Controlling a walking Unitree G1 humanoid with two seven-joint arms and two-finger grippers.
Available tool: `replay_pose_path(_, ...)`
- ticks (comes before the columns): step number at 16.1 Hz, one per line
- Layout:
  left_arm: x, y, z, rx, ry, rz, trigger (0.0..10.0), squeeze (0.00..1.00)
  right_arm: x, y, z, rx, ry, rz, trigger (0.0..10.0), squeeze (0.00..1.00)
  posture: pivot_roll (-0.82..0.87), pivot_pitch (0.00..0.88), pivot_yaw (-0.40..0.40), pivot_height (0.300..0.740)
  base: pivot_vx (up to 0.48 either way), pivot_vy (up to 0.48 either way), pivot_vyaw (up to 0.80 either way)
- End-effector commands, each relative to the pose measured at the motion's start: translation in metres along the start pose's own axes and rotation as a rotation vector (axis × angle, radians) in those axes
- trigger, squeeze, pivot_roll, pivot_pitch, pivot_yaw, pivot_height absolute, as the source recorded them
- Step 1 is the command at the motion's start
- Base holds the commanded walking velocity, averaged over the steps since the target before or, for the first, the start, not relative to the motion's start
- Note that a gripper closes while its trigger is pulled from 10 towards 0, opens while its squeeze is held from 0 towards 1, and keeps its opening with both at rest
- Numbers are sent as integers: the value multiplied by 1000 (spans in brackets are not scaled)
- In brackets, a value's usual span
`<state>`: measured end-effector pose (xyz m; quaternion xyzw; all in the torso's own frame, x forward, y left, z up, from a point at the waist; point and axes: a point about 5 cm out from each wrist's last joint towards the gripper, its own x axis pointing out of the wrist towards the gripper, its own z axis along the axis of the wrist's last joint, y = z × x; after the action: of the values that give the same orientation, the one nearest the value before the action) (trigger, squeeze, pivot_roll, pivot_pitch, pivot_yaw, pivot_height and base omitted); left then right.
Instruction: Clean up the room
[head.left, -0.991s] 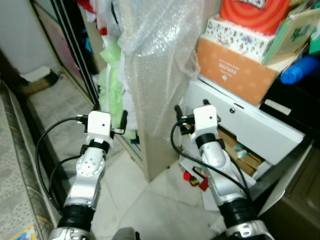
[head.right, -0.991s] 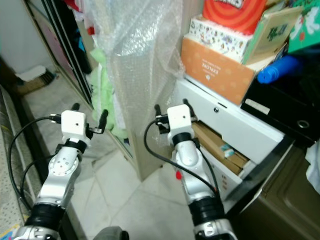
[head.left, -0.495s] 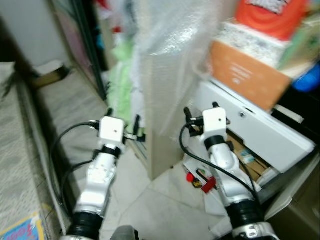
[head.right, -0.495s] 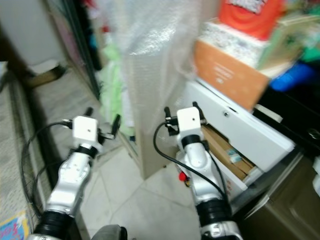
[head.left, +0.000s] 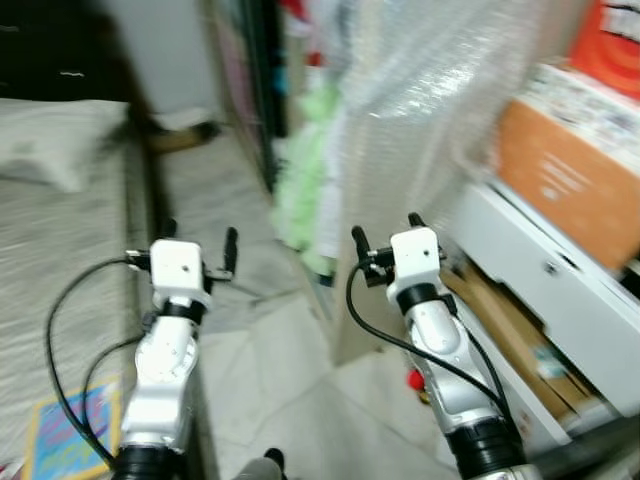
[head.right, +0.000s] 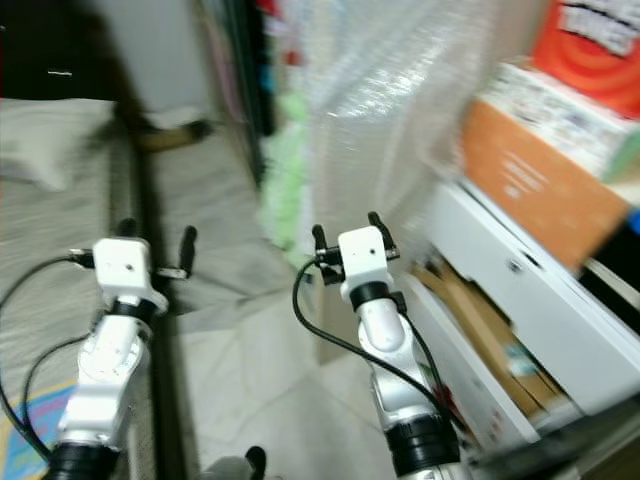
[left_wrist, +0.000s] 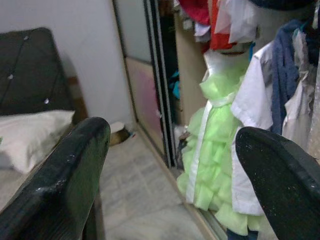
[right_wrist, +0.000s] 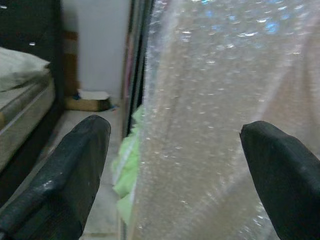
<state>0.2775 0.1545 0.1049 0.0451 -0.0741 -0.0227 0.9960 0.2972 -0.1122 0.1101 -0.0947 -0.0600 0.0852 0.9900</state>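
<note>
Both grippers — left gripper (head.left: 198, 243), right gripper (head.left: 384, 233) — fingers apart, empty; the right could snag the bubble wrap (right_wrist: 220, 115) just ahead.

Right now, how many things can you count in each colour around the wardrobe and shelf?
Light green: 1, the ruffled dress
White: 2, the shirt and the drawer unit
Orange: 1, the cardboard box
Clear: 1, the bubble wrap
Total: 5
</note>
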Motion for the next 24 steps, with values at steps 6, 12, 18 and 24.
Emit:
replay_pose_path(6, 4, -1, 4, 21, 3, -31, 10000, 0, 5, -6, 7, 2, -16, -27, 10000, 0, 82, 0, 1, 740, 0, 0, 800)
replay_pose_path(12, 7, -2, 5, 22, 2, -21, 10000, 0, 12, -3, 10, 3, -23, 0, 10000, 0, 92, 0, -17, 740, 0, 0, 800)
replay_pose_path(18, 10, -2, 4, 40, 3, -15, 10000, 0, 15, -3, 10, 5, -25, 5, 10000, 0, 94, 0, -17, 740, 0, 0, 800)
replay_pose_path(24, 13, -2, 4, 51, 3, 4, 10000, 0, 18, -1, 11, 12, -29, 10, 10000, 0, 95, 0, -19, 740, 0, 0, 800)
